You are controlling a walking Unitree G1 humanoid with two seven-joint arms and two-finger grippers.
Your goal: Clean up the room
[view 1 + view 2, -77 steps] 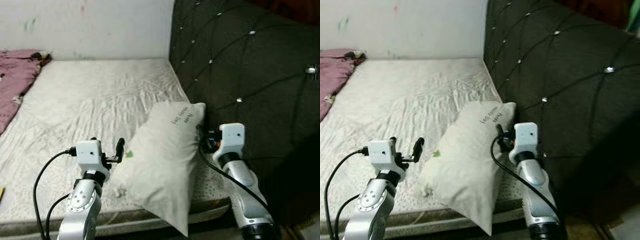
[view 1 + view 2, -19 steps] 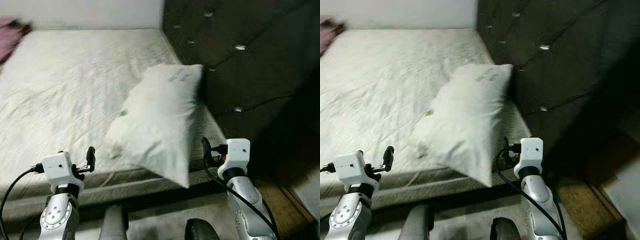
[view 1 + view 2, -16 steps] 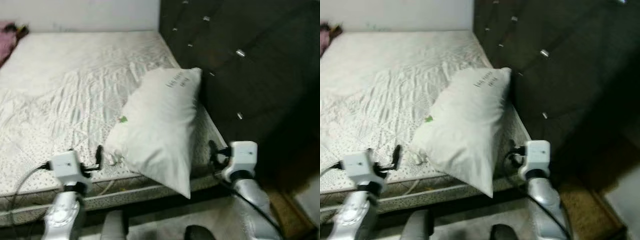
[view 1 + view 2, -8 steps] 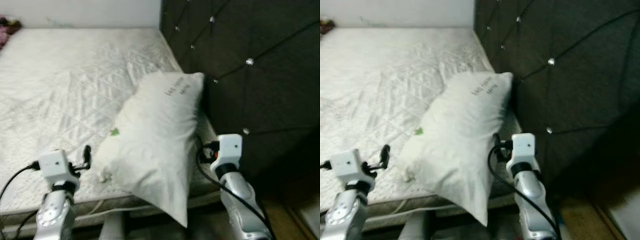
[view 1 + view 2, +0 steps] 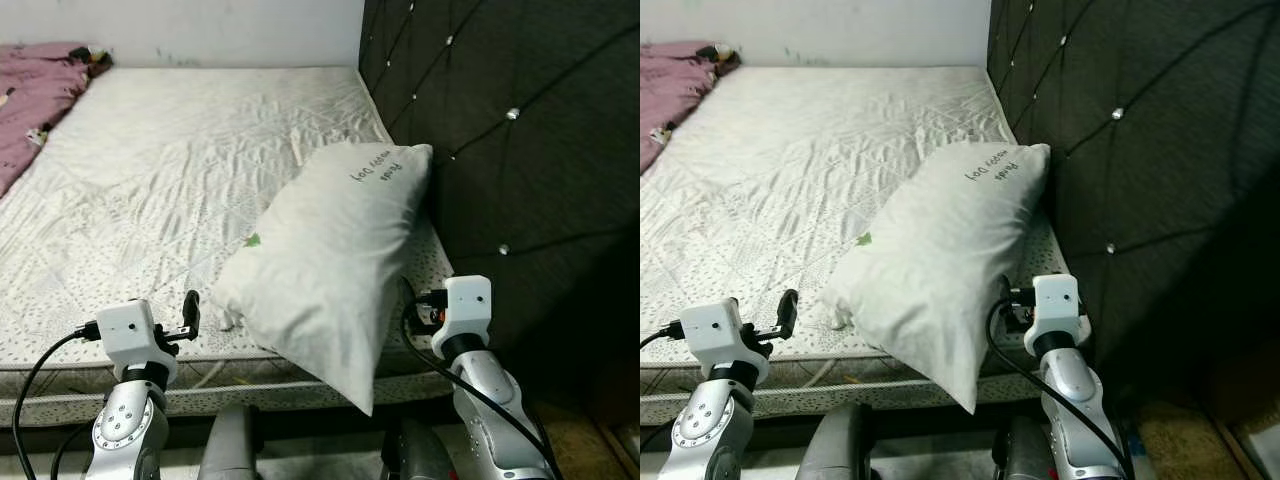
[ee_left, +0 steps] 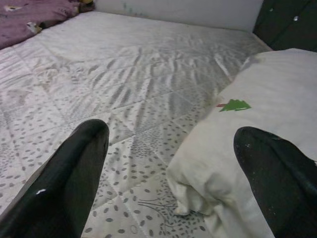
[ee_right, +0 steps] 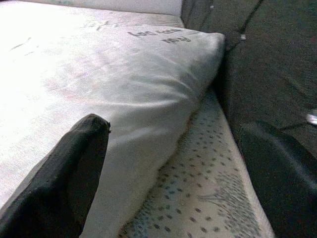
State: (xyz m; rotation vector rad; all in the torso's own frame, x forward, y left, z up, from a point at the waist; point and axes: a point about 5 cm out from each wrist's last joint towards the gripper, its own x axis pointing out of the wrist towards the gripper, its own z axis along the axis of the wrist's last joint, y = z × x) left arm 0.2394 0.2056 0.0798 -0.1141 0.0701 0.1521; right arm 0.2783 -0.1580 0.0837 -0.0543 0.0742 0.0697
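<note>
Flanking the pillow's near end, the left hand (image 5: pixel 190 312) and right hand (image 7: pixel 168 163) both hover wide open and empty, the right nearer, while the pillow (image 5: pixel 335 255) overhangs the bed (image 5: pixel 150 190) edge between them, its long axis running far-right toward the headboard (image 5: pixel 500 130).

The head camera's view has swung over the last second, so the pink blanket (image 5: pixel 35 95) at the robot's far left, nearly out of frame half a second ago, shows again along the bed's edge. Against 4.8 s ago, both arms sit lower and nearer the mattress's (image 5: pixel 150 190) near edge: the left gripper (image 5: pixel 191 311), then up close by the pillow (image 5: pixel 330 260), now hovers just off its lower corner. The right gripper (image 5: pixel 1006 305), then pressed in near the pillow's far end by the headboard (image 5: pixel 520 150), now sits at the pillow's near end.
</note>
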